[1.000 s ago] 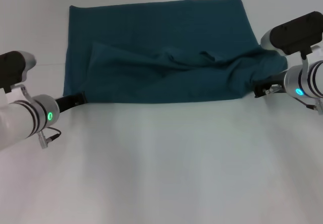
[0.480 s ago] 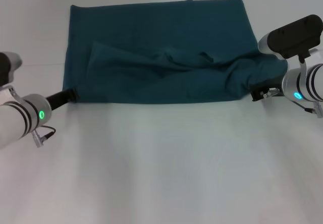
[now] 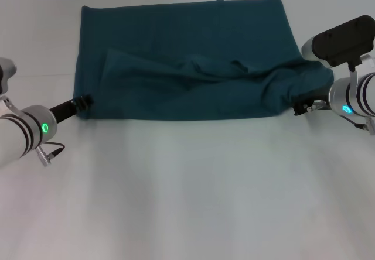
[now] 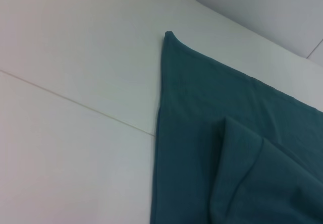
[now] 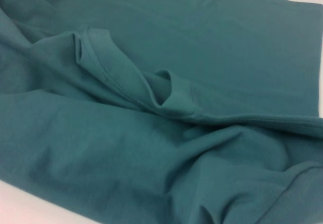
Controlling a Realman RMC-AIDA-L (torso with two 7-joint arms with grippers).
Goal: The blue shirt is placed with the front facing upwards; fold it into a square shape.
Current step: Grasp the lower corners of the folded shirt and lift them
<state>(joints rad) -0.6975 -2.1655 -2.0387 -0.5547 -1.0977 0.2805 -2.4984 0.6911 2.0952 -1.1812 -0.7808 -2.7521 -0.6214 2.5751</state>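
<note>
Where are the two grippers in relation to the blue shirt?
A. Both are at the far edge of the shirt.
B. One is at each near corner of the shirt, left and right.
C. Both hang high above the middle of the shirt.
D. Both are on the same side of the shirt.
B: the left gripper is at the near left corner of the blue shirt, and the right gripper is at its near right corner.

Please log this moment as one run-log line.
dark teal-blue cotton shirt: half-folded, rumpled | left end effector: at near-left corner | right end effector: at near-right edge

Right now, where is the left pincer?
In the head view, the left pincer sits at the near-left corner of the dark teal-blue cotton shirt, on the robot's left.
</note>
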